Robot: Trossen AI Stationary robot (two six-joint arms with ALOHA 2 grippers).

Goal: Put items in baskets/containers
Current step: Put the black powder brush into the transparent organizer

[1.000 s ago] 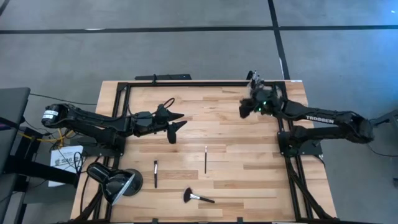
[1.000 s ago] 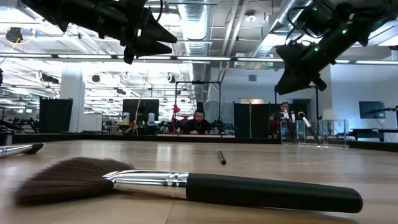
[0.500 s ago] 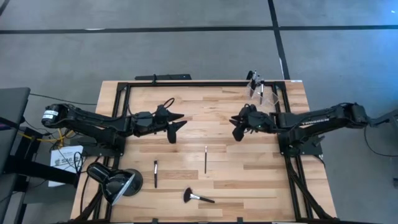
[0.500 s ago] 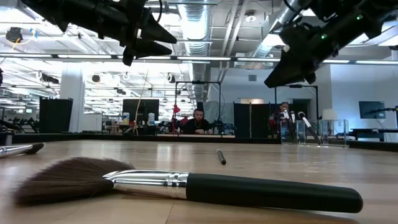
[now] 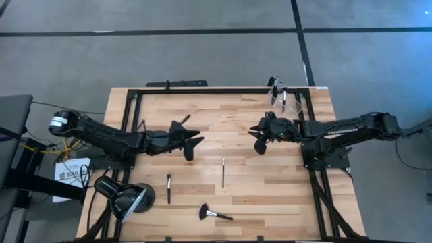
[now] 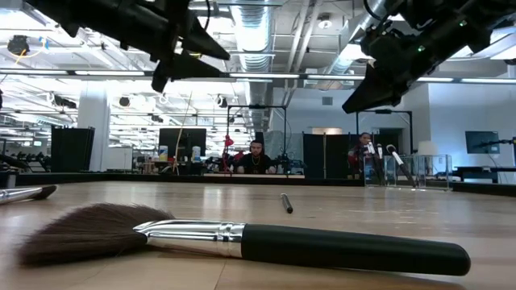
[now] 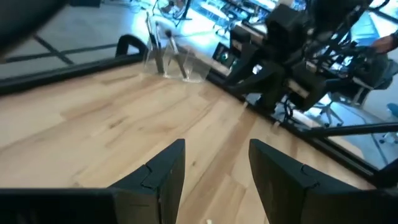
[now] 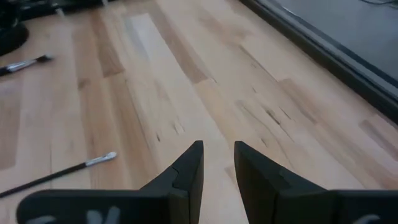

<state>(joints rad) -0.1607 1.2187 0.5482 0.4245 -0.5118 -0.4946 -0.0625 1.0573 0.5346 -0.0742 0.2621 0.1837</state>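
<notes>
Overhead, left gripper (image 5: 192, 144) and right gripper (image 5: 258, 140) hover mid-table, both released and empty. Three brushes lie near: short brush (image 5: 169, 188), slim brush (image 5: 223, 173), fluffy brush (image 5: 214, 214). Clear holder (image 5: 279, 94) stands far right. Low down, the fluffy brush (image 6: 242, 242) fills the foreground.

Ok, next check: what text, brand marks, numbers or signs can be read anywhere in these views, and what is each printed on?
"TROSSEN": white letters on the dark right robot arm, faint in the high view.
Dark print on the white sheet beside the wooden table's left edge: too small to read.
Screens and signs in the room behind, low view: too blurred to read.
Nothing legible on the thin dark makeup brushes or the small clear holder.
</notes>
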